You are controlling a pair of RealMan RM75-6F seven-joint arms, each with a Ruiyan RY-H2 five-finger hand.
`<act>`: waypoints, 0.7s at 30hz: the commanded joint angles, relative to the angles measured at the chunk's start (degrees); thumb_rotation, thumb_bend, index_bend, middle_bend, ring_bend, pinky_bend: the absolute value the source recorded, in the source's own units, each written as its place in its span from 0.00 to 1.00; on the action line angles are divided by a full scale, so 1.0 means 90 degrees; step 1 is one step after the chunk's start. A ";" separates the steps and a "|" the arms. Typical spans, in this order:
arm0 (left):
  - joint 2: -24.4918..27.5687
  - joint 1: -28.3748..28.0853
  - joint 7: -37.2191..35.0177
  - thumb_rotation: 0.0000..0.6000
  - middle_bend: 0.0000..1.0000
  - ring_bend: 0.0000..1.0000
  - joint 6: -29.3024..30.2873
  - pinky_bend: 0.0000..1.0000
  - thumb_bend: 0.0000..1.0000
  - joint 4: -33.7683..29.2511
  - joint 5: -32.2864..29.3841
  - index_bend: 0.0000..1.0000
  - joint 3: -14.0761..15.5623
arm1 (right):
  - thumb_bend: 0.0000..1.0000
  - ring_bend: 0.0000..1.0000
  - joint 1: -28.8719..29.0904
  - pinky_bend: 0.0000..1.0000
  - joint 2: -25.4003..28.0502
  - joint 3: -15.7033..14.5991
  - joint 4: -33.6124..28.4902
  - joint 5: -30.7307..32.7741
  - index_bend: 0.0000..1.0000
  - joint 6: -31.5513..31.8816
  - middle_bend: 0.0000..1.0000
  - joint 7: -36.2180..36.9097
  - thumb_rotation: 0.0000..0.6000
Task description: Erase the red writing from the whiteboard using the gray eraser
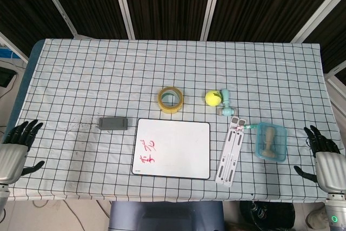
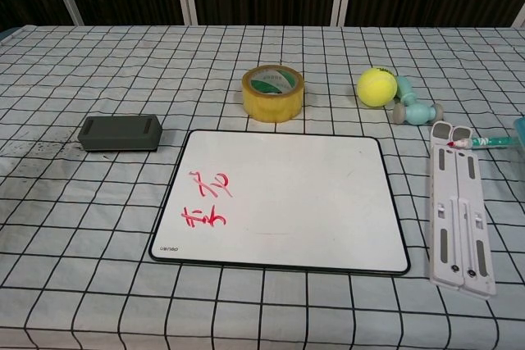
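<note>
A whiteboard lies near the table's front middle, with red writing in its lower left part. The gray eraser rests flat on the cloth just left of the board's upper corner. My left hand hovers at the table's left front edge, fingers spread and empty, well left of the eraser. My right hand sits at the right front edge, fingers apart, holding nothing. Neither hand shows in the chest view.
A yellow tape roll stands behind the board. A tennis ball and a teal dumbbell lie to its right. A white folding stand, a red-capped marker and a blue box lie right of the board.
</note>
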 commanded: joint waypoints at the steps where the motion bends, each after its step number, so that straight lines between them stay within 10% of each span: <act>1: -0.0064 -0.0288 0.0493 1.00 0.03 0.00 -0.0337 0.12 0.10 -0.0300 -0.0083 0.00 -0.0155 | 0.09 0.19 0.0006 0.22 0.0004 -0.0001 -0.0006 0.0005 0.04 -0.0016 0.08 -0.0003 1.00; 21: -0.1088 -0.2395 0.3552 1.00 0.15 0.00 -0.2539 0.12 0.13 -0.0617 -0.2923 0.00 -0.1383 | 0.09 0.19 0.0015 0.22 -0.0022 0.0004 -0.0055 0.0109 0.04 -0.0101 0.08 -0.0037 1.00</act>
